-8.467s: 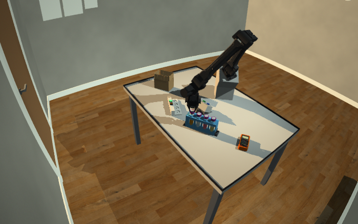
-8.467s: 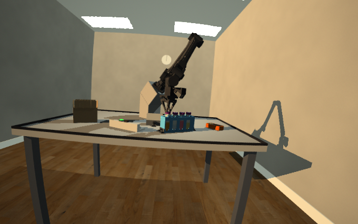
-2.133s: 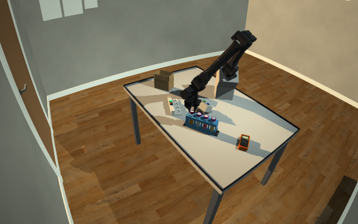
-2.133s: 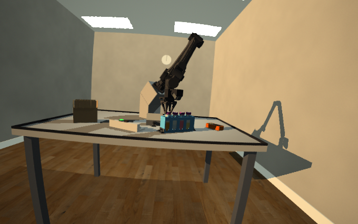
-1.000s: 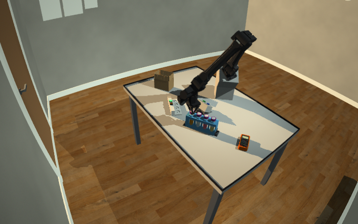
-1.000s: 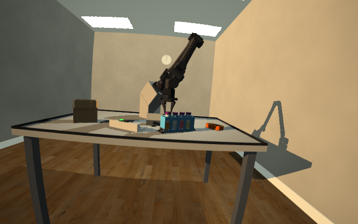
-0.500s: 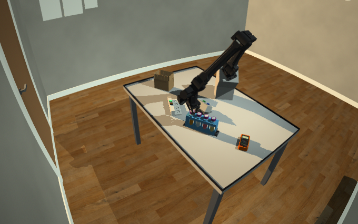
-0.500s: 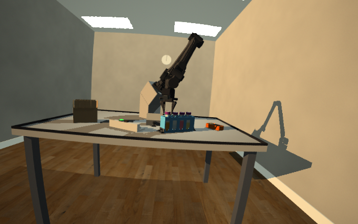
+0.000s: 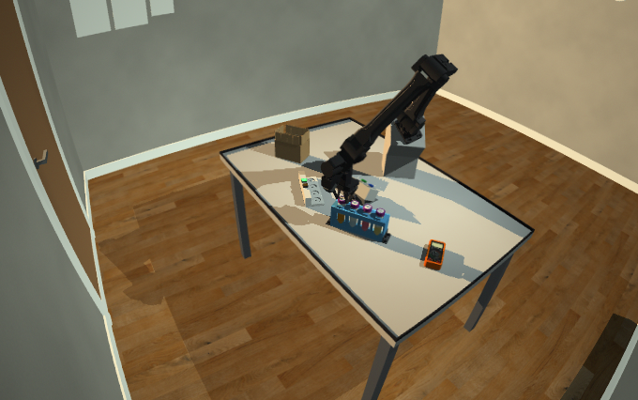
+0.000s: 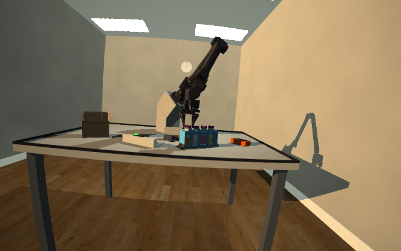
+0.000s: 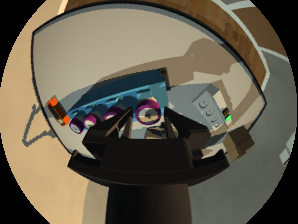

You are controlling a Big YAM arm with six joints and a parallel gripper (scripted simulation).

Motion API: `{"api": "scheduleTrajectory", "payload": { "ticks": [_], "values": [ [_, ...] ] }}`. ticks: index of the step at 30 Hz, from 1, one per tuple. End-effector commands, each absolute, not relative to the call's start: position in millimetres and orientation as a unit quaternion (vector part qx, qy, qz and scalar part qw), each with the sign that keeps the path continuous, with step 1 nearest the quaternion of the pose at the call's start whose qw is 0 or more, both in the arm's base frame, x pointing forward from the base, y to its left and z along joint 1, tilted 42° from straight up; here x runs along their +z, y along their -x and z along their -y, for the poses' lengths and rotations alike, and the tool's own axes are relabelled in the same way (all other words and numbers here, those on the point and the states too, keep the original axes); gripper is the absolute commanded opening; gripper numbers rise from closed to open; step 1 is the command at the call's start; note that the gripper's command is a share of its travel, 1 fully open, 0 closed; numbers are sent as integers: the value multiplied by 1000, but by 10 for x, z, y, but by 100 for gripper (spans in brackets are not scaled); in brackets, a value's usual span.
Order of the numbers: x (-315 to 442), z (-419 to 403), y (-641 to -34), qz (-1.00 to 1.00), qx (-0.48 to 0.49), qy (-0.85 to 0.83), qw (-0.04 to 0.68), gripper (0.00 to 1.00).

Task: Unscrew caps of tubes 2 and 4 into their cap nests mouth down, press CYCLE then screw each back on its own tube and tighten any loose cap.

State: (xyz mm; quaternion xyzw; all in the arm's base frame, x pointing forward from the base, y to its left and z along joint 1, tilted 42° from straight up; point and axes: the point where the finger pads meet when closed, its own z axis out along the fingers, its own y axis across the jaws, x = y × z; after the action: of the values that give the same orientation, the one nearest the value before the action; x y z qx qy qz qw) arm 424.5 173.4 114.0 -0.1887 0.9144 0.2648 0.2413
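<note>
A black robot arm [image 9: 386,110] [image 10: 204,66] reaches down over a table [image 9: 357,283] [image 10: 257,153] [image 11: 110,45], its fingers [image 9: 335,193] [image 10: 194,119] spread partway, 1 on each side of the purple cap of tube 4 [image 9: 341,201] [image 10: 187,126] [image 11: 148,114], and gripping nothing. Whether they touch it is unclear. That cap sits on its tube at the end of the blue decapping station [image 9: 359,229] [image 10: 199,146] [image 11: 125,90] nearest the cap tray [image 9: 319,203] [image 10: 138,140] [image 11: 208,98]. The caps of tube 3 [image 9: 355,204] [image 10: 196,127] [image 11: 116,113], tube 2 [image 9: 367,207] [image 10: 203,126] [image 11: 90,120] and tube 1 [image 9: 380,212] [image 10: 210,126] [image 11: 76,125] are also on their tubes; tightness can't be judged. The tray's green lamp [image 9: 304,180] [image 10: 135,134] [image 11: 228,118] glows. Behind the station, toward the arm's base, is the housing [image 9: 364,192] with 2 keys, 1 blue [image 9: 371,185] and 1 green [image 9: 363,180]. A cardboard box [image 9: 292,146] [image 10: 95,126] [image 11: 240,143] stands beyond the tray; an orange multimeter [image 9: 435,253] [image 10: 240,141] [image 11: 58,111] lies past tube 1.

Over the rack near the bench's long edge farthest from the arm's base, the gripper [image 9: 342,196] [image 10: 188,126] [image 11: 148,110] had turned about its upright axis. The wrist's boxy part [image 10: 194,103], which had jutted towards the short edge nearest the orange meter [image 9: 434,254] [image 10: 240,141] [image 11: 58,111], had swung inward, closer above the fingers.
</note>
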Motion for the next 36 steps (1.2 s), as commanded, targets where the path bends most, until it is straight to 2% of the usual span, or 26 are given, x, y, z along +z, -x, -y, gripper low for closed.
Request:
{"api": "scheduleTrajectory", "payload": {
  "ticks": [1,6,13,14,28,36],
  "values": [
    [1271,-1796,-4316,-889,247,271,275,49],
    [1296,-1806,-4328,-860,220,352,297,49],
    [1327,-1782,-4330,-861,219,350,297,49],
    [1237,-1748,-4303,-866,220,342,292,0],
    [1237,-1748,-4303,-866,220,342,292,0],
    [1295,-1791,-4333,-895,250,253,270,0]
  ]
}}
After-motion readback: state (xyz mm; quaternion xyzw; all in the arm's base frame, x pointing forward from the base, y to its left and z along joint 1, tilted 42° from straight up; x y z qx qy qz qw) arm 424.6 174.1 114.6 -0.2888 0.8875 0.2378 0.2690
